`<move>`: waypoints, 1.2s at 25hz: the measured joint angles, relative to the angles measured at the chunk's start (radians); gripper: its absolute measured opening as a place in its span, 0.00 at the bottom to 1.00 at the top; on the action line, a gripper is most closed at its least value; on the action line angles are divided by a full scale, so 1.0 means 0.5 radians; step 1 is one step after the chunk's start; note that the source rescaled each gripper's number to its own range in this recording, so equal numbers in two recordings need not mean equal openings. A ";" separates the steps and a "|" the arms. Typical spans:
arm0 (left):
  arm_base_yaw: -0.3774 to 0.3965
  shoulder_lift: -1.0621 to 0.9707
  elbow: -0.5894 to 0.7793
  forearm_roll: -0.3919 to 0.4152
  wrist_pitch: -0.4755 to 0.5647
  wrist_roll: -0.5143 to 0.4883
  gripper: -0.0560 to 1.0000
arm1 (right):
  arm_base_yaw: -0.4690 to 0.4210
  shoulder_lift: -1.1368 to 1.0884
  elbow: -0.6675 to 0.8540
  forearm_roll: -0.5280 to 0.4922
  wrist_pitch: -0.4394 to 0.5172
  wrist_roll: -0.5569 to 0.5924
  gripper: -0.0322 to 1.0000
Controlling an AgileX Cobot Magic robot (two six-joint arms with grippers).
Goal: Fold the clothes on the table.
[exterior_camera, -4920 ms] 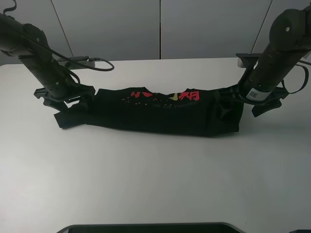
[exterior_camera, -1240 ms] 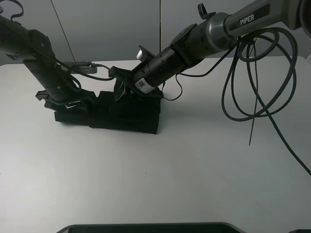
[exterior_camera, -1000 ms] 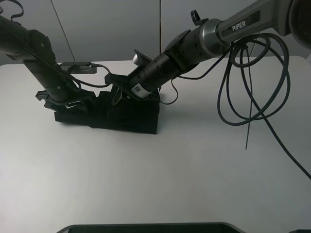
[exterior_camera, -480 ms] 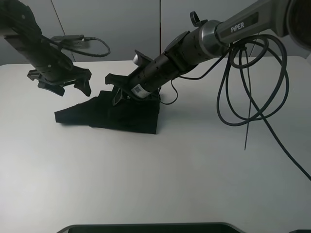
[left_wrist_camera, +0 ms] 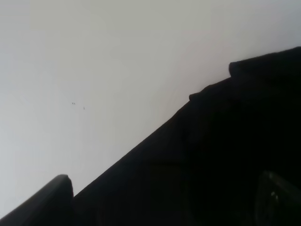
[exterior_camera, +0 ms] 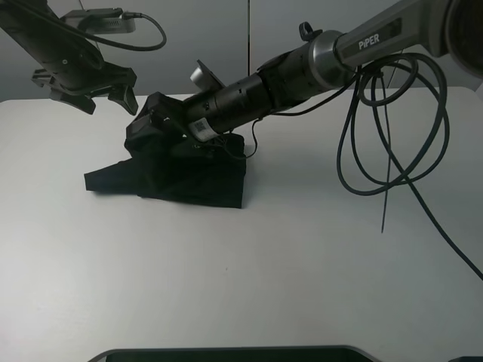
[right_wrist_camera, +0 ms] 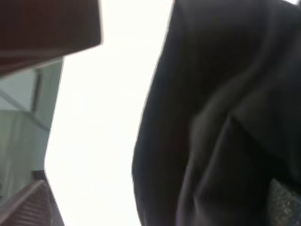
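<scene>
The left tool (exterior_camera: 108,99) hangs in the air above and to the left of the shirt (exterior_camera: 189,177), its fingers spread wide and holding nothing. The shirt lies on the white desk (exterior_camera: 249,271) as a compact, plain black, roughly rectangular bundle with a flap trailing out at its left end; no print shows. At the shirt's upper left, the right tool (exterior_camera: 155,117) is wide open and holds nothing. Loose cables (exterior_camera: 392,151) hang well right of the shirt.

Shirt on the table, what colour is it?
The shirt is plain black, clearest in exterior high view.
</scene>
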 joint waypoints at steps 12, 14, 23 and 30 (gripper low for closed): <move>0.000 0.000 -0.008 0.006 0.058 0.042 0.99 | 0.001 -0.259 0.000 -0.826 -0.034 0.174 0.81; 0.000 0.000 -0.008 -0.016 0.080 0.104 0.99 | 0.005 -0.340 0.000 -1.245 -0.073 0.410 0.87; 0.000 -0.019 -0.008 -0.074 0.102 0.186 0.99 | 0.005 -0.614 0.000 -2.763 -0.088 1.403 1.00; 0.000 -0.314 0.210 0.040 0.073 0.213 1.00 | 0.005 -0.950 0.263 -3.350 -0.093 1.877 1.00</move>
